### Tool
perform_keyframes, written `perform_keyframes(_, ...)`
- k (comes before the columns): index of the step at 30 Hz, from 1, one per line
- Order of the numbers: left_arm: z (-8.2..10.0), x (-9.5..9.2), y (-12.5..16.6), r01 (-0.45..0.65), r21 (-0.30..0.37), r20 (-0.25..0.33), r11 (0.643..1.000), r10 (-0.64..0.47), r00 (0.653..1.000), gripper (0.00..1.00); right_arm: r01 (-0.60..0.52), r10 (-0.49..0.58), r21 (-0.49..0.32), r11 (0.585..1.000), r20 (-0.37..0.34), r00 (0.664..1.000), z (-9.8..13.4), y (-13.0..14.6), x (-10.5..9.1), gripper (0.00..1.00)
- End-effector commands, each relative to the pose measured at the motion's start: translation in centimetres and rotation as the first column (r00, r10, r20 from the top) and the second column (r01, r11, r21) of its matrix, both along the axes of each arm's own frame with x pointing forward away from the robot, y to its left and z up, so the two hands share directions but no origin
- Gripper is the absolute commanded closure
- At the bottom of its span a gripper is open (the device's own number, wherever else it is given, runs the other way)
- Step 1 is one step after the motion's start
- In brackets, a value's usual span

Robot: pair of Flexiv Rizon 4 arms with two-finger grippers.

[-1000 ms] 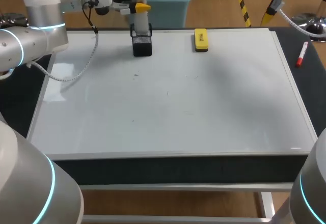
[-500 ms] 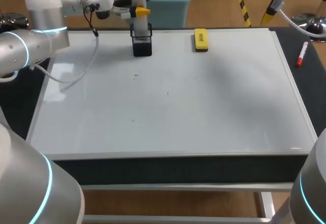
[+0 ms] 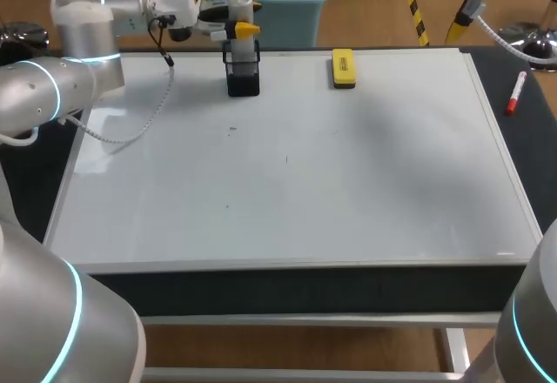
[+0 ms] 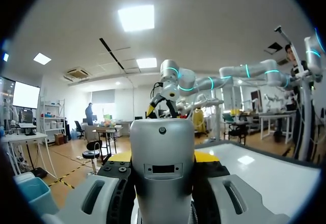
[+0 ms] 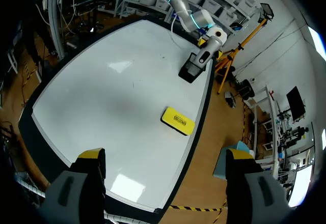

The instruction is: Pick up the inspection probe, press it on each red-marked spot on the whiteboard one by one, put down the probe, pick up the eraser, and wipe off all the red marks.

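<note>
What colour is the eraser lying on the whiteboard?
The eraser is yellow; the head view shows it best.

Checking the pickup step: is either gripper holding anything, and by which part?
The left gripper holds the inspection probe by the middle of its silver body, above the black holder. The right gripper is open, holding nothing.

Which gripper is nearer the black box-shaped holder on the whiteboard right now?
Left. The left gripper, shut on the silver inspection probe, is just above the black box-shaped holder; the right gripper is open, high over the whiteboard, far from it.
</note>
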State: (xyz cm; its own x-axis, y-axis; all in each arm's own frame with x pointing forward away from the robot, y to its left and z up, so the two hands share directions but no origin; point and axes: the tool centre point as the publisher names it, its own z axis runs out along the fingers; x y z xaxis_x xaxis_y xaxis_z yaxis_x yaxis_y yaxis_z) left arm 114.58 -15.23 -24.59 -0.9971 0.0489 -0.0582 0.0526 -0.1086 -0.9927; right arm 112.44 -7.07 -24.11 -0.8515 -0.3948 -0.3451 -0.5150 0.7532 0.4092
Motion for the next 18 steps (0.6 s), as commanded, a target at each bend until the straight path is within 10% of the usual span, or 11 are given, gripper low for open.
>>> perform_keyframes(1, -0.8, 0.4, 0.1, 0.004, -0.006, 0.001, 1.000, -0.004, 1.000, 1.00, -0.001, 0.001, -0.005, 1.000, -0.001, 1.000, 0.1, 0.0, 0.0, 0.00)
perform_keyframes(18, -2.4, 0.7, 0.2, -0.003, -0.010, 0.008, 1.000, 0.003, 1.000, 1.00, -0.001, 0.001, -0.005, 1.000, -0.001, 1.000, 0.1, 0.0, 0.0, 0.00)
